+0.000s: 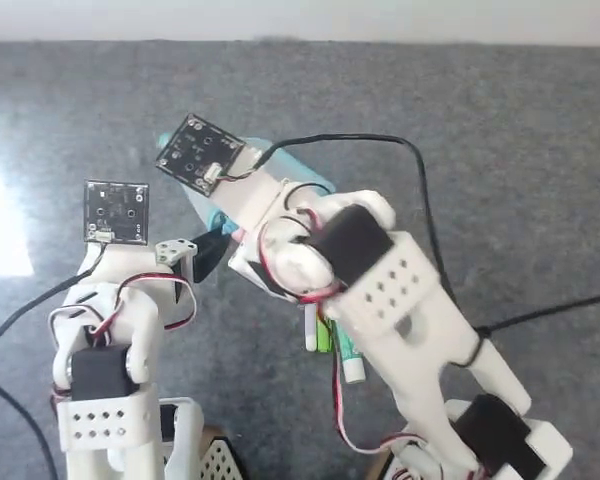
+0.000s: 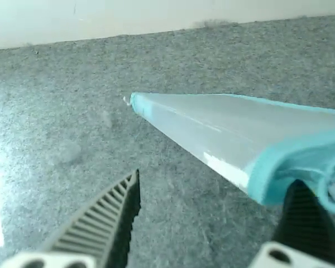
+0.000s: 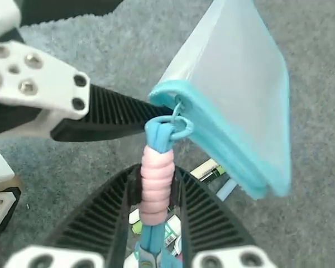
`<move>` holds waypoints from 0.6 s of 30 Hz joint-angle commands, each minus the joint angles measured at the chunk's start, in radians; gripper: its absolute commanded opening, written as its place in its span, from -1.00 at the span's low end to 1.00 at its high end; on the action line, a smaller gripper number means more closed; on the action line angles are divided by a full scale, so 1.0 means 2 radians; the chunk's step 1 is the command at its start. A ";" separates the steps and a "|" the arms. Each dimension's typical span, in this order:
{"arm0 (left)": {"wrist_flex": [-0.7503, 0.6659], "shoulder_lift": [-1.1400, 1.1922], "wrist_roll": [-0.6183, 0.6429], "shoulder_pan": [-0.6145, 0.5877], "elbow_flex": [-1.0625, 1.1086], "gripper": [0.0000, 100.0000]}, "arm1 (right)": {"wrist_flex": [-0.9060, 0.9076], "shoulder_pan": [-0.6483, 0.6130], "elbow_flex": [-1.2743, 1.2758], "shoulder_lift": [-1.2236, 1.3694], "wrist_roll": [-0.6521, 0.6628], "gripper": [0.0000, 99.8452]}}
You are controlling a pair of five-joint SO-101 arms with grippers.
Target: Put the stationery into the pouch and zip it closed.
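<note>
Right wrist view: right gripper (image 3: 155, 174) clenches the pink zip pull (image 3: 155, 181); draw straight along the pouch (image 3: 240, 84) ahead, released left gripper (image 2: 215, 183) bracing.

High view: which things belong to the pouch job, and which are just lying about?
Job: pouch, zip pull, pens, left gripper, right gripper.
Lying about: black cable, grey mat.

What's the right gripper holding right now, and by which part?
The right gripper holds the zipper pull of the pouch, with its fingers clamped on the pull's pink wrapped section, not on the pouch body.
</note>
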 commanded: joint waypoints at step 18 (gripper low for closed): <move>-0.001 -0.005 -0.016 -0.006 -0.015 -0.33 | -0.033 -0.007 0.071 -0.066 -0.002 -0.99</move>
